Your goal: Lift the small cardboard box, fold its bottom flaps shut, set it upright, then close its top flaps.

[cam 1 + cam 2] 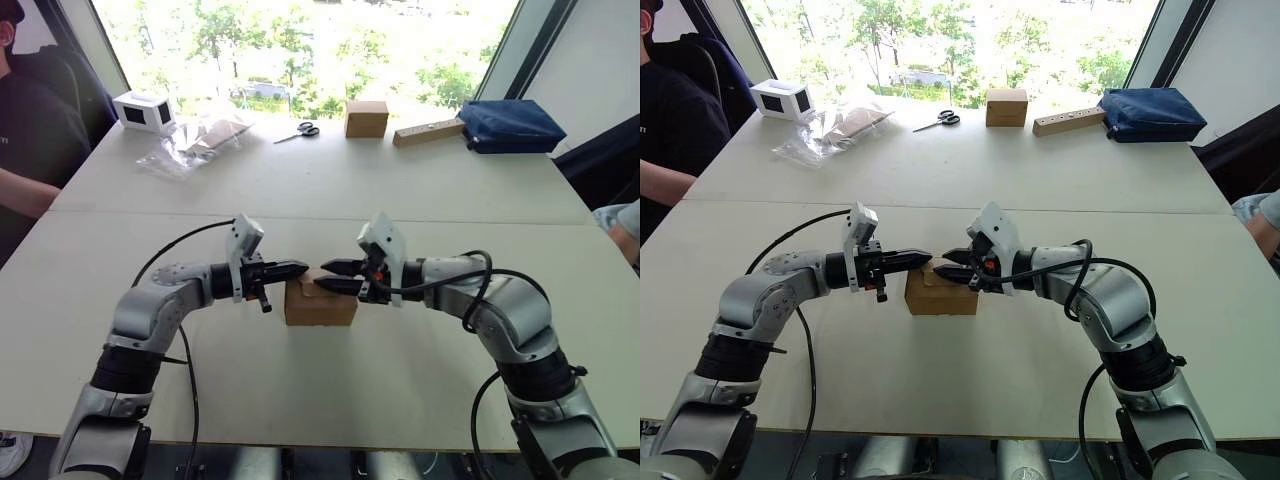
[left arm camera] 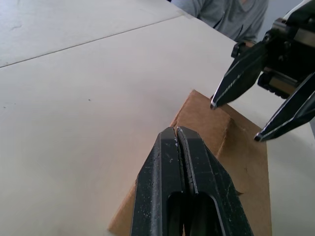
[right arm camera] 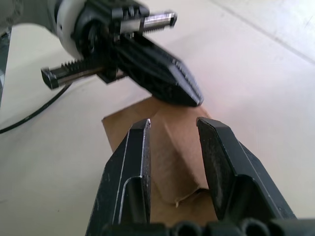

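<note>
The small cardboard box (image 1: 320,305) stands on the white table (image 1: 300,190) between my two grippers, its brown top flaps (image 3: 176,152) lying folded over its top. My left gripper (image 1: 303,268) is shut with nothing in it, its tip over the box's left top edge. From the other side my right gripper (image 1: 320,275) hangs open over the top, one finger (image 3: 133,162) on each side of a tongue-shaped flap. In the left wrist view, the shut fingers (image 2: 177,162) point at the box's corner, with the right gripper (image 2: 234,121) just beyond.
Along the far edge stand a cube-shaped brown box (image 1: 366,118), a long tan block (image 1: 428,132), a blue bag (image 1: 510,125), scissors (image 1: 300,130), a plastic bag (image 1: 195,140) and a white box (image 1: 143,110). One person (image 1: 25,150) sits at the left, another's arm (image 1: 620,225) shows at the right.
</note>
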